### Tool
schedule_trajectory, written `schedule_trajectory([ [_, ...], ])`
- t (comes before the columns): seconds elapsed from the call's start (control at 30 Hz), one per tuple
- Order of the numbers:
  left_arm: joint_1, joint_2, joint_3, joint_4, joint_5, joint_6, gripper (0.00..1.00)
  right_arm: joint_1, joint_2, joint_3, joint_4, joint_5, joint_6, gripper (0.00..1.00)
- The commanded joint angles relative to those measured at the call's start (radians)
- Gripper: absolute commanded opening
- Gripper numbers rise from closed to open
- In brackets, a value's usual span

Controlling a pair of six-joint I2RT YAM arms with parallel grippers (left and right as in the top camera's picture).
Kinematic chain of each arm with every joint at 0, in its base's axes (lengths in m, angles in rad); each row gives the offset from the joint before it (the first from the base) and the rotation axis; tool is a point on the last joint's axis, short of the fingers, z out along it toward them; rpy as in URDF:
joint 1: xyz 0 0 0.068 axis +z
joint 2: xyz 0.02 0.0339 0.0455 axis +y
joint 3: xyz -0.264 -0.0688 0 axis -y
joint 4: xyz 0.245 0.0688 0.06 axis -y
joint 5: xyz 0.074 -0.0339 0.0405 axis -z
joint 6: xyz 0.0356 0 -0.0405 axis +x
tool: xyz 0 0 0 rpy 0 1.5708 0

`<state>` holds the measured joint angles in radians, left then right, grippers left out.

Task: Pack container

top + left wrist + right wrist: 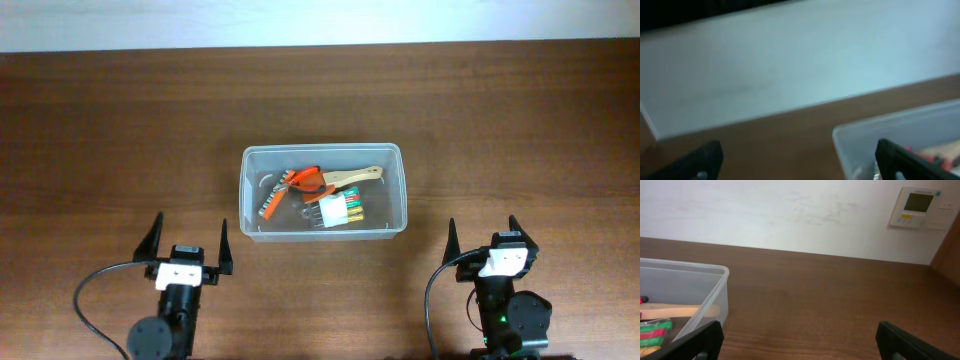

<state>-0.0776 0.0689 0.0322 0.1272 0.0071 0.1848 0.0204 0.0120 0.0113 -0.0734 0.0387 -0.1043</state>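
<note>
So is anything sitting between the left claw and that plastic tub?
Nothing visible. The left gripper is open close to the tub, off its near left corner, and only bare table lies between them.

The container [243,190] stood mid-table, open on top, its floor partly taken by pliers [305,181], a brush [360,176] and a bit set [338,210]. The table [120,130] offered passage left, right and on the far side.

Left wrist view blurred; container [900,125] cut off by right edge.
</note>
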Motion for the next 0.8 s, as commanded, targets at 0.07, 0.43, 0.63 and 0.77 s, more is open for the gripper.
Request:
schedule_trajectory([
  [0.07, 0.004, -0.023, -0.024, -0.106, -0.092, -0.048, 0.99, 0.006, -0.008, -0.006, -0.008, -0.008, 0.007, 0.99],
  [0.43, 0.006, -0.064, -0.024, -0.2, -0.1, -0.151, 0.99, 0.006, -0.008, -0.006, -0.008, -0.008, 0.007, 0.99],
  [0.63, 0.006, -0.064, -0.024, -0.2, -0.101, -0.151, 0.99, 0.006, -0.008, -0.006, -0.008, -0.008, 0.007, 0.99],
  [0.77, 0.006, -0.064, -0.024, -0.2, -0.101, -0.151, 0.99, 0.006, -0.008, -0.006, -0.008, -0.008, 0.007, 0.99],
])
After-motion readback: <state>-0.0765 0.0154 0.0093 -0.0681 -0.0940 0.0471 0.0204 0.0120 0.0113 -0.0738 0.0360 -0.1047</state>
